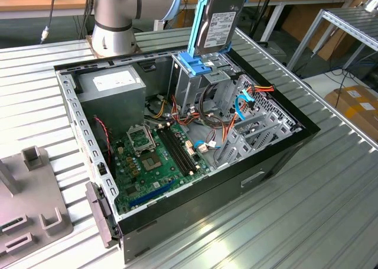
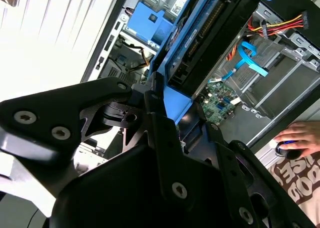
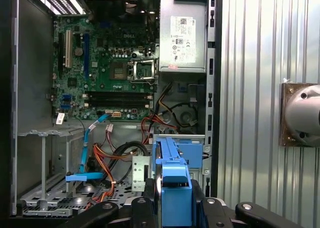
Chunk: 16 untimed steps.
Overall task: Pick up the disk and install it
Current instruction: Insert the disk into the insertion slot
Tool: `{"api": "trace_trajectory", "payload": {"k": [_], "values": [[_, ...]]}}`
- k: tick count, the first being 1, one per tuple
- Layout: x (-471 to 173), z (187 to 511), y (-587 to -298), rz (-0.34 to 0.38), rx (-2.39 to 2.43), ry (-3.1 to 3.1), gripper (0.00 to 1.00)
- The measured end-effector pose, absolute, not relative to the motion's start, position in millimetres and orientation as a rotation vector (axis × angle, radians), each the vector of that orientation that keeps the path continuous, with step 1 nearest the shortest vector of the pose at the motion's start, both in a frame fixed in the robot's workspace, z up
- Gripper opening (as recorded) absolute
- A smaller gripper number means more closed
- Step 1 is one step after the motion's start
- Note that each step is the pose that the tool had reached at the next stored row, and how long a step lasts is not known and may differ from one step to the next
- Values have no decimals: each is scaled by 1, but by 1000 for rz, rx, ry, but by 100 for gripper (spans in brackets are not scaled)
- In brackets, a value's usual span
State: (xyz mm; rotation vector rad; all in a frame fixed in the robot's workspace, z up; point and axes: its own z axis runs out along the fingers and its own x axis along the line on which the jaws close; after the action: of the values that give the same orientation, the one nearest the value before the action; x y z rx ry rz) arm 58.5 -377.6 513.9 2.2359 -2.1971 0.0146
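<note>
The disk (image 1: pixel 217 22) hangs upright, white label facing the exterior view, light-blue rails (image 1: pixel 198 20) along its edges. Its lower end is just above the blue bracket (image 1: pixel 192 65) on the metal drive cage (image 1: pixel 204 83) in the open computer case (image 1: pixel 277 156); I cannot tell whether they touch. In the first wrist view the disk (image 3: pixel 175 185) appears edge-on over the cage, with my gripper (image 3: pixel 175 204) shut on it, one black finger on each side. In the second wrist view the disk (image 2: pixel 212 30) runs out from my gripper (image 2: pixel 167 100) towards the case.
Inside the case lie the grey power-supply box (image 1: pixel 113 86), the green motherboard (image 1: pixel 155 156) and loose orange, red and blue cables (image 1: pixel 245 100). The arm's base (image 1: pixel 115 20) stands behind the case. A grey fixture (image 1: pixel 29 204) sits at the exterior view's left. A person's hand (image 2: pixel 300 138) rests beside the case.
</note>
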Motion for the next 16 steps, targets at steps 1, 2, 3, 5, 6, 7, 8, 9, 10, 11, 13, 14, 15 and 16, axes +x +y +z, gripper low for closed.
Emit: {"api": "trace_trajectory", "payload": {"k": [1, 2, 3, 5, 6, 7, 8, 9, 10, 11, 13, 14, 15, 16], "values": [[59, 514, -379, 15, 2236, -2197, 37], [59, 514, -380, 15, 2236, -2197, 37], [59, 514, -381, 15, 2236, -2197, 37], [59, 514, -383, 15, 2236, -2197, 37], [59, 514, -384, 15, 2236, -2197, 37], [59, 514, -385, 15, 2236, -2197, 37], [59, 514, -386, 14, 2236, -2197, 37], [59, 514, -388, 15, 2236, -2197, 37], [59, 514, -389, 14, 2236, -2197, 37], [59, 514, -390, 15, 2236, -2197, 37], [59, 514, -393, 14, 2236, -2197, 37], [59, 514, -394, 15, 2236, -2197, 37], [59, 514, -395, 15, 2236, -2197, 37], [59, 514, -397, 14, 2236, -2197, 37]]}}
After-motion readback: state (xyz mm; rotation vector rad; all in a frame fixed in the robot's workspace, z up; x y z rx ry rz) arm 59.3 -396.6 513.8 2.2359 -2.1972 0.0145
